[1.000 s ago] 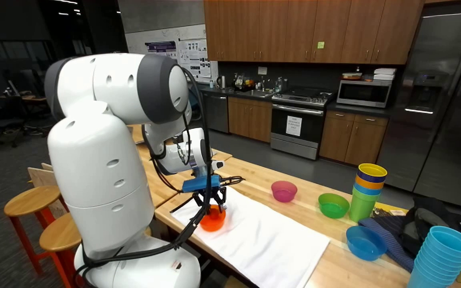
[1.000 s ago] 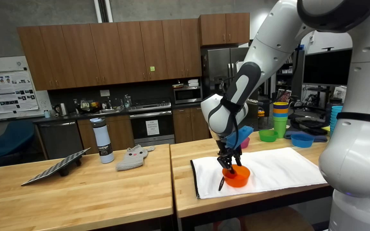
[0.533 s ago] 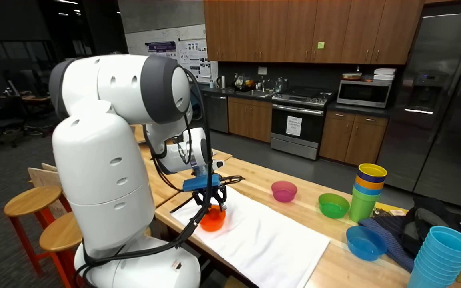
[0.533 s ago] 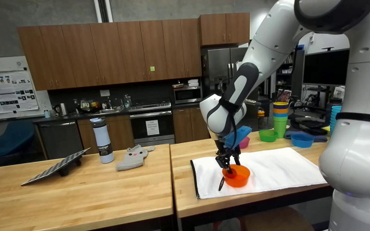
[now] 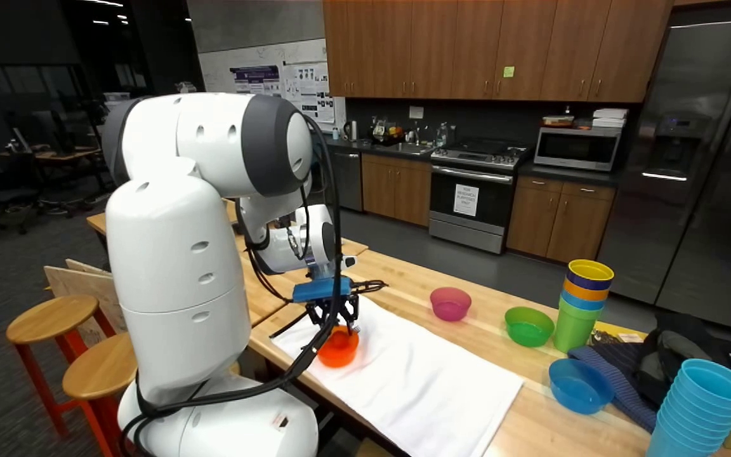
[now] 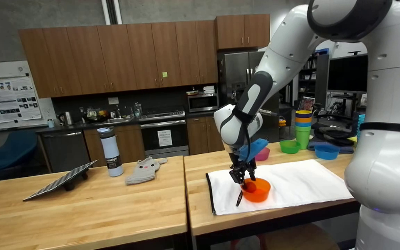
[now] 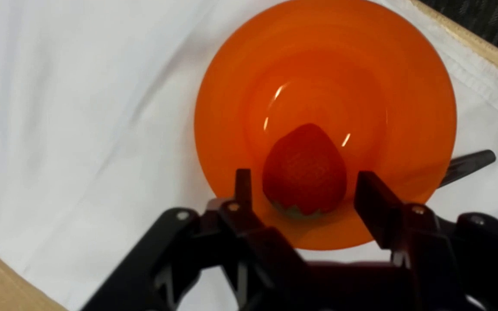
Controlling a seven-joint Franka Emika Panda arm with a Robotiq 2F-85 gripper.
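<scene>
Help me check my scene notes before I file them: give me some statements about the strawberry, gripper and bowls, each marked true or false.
1. The strawberry lies in the orange bowl. True.
2. The gripper is clamped around the strawberry. False: its jaws stand apart, with a gap showing on either side of the strawberry.
3. The orange bowl rests on the white cloth. True.
4. The pink bowl stands on the white cloth. False: it stands directly on the wooden table.
5. In both exterior views, the green bowl appears between the pink bowl and the blue bowl. True.
</scene>
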